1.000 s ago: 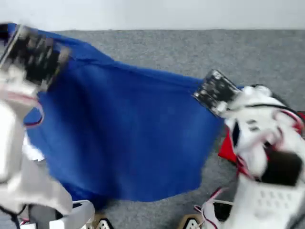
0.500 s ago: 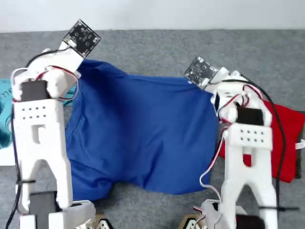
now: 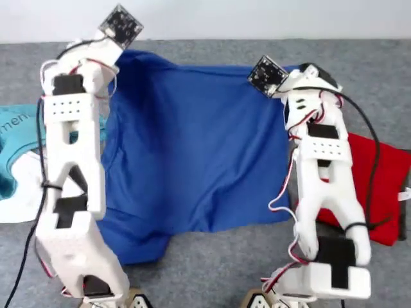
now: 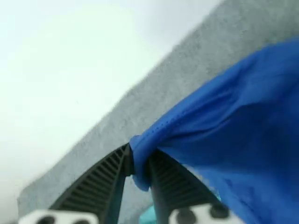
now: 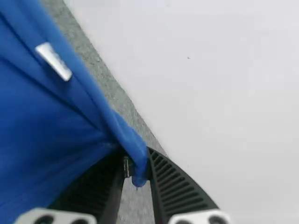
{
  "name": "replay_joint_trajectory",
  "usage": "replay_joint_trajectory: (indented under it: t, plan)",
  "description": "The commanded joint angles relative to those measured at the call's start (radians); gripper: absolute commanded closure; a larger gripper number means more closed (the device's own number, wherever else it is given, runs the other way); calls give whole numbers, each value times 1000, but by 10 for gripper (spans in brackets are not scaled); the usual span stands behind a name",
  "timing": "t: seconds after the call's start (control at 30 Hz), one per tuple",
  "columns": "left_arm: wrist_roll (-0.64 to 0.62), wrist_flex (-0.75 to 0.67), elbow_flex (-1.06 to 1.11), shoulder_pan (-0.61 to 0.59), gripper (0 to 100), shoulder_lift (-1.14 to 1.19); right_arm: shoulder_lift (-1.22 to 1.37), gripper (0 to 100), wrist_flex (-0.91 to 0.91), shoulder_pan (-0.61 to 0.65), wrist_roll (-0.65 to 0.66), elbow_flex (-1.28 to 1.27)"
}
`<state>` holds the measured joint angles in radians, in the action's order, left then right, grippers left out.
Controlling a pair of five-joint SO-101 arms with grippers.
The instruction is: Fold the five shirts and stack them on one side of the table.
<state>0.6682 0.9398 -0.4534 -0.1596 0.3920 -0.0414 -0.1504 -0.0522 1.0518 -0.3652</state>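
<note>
At the far left edge of the high view we see a teal shirt (image 3: 11,122) lying on the grey table (image 3: 212,276). A white piece (image 3: 22,199) lies just below it in the frame, and we cannot tell whether that is cloth or paper. Both lie partly behind the left arm (image 3: 70,141). That arm stretches toward the upper left of the frame. There the left gripper (image 4: 139,163) is pinched closed on a bunched edge of the blue shirt (image 3: 192,147). In the left wrist view the cloth is squeezed between the two dark ribbed fingers (image 4: 107,177), and a sliver of teal shows past them. The blue shirt spreads across the middle of the table between the two arms, and its near edge lies rumpled toward the lower left. Right of centre, the right arm (image 3: 324,167) reaches to the shirt's upper right corner. The right gripper (image 5: 136,165) is likewise clamped on a fold of blue hem, near a small white label (image 5: 53,60) on the fabric. At the right edge a red shirt (image 3: 382,186) lies on the table, partly under the right arm.
</note>
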Motion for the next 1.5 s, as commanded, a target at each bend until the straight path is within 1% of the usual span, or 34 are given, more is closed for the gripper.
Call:
replay_joint_trajectory:
  t: [0.0, 0.07, 0.2, 0.3, 0.37, 0.47, 0.6, 0.7, 0.83, 0.97, 1.07, 1.13, 1.27, 1.37, 1.47]
  plan:
    - [12, 120, -191, 15, 987, 34, 16, 988, 27, -1, 11, 80]
    - [12, 210, -252, 21, 987, 49, 24, 988, 21, 1, 11, 74]
    - [14, 384, -349, 26, 987, 52, 25, 988, -81, 5, 11, 74]
    - [40, 473, -415, 15, 987, 52, 27, 988, -113, 8, 11, 74]
    - [49, 482, -467, -6, 987, 52, 28, 988, -116, 16, 8, 74]
    - [52, 431, -547, -32, 987, 63, 28, 988, -120, 27, 8, 74]
    - [54, 348, -555, -32, 987, 63, 30, 988, -116, 41, 8, 74]
    - [54, 334, -553, -9, 987, 64, 48, 988, -114, 47, 6, 78]
    - [64, 417, -553, 28, 987, 64, 58, 988, -113, 47, 8, 80]
    - [121, 585, -553, 44, 987, 63, 38, 988, -137, 41, 9, 87]
    - [124, 723, -553, 46, 987, 61, -10, 988, -243, 28, 9, 89]
    - [124, 810, -555, 41, 987, 57, -48, 988, -354, 27, 11, 89]
    - [118, 819, -484, 21, 987, 11, -128, 988, -596, 21, 9, 89]
    - [121, 819, -309, 32, 987, -83, -186, 987, -771, 21, 8, 87]
    - [124, 819, -61, 43, 987, -232, -226, 987, -905, 24, 6, 86]
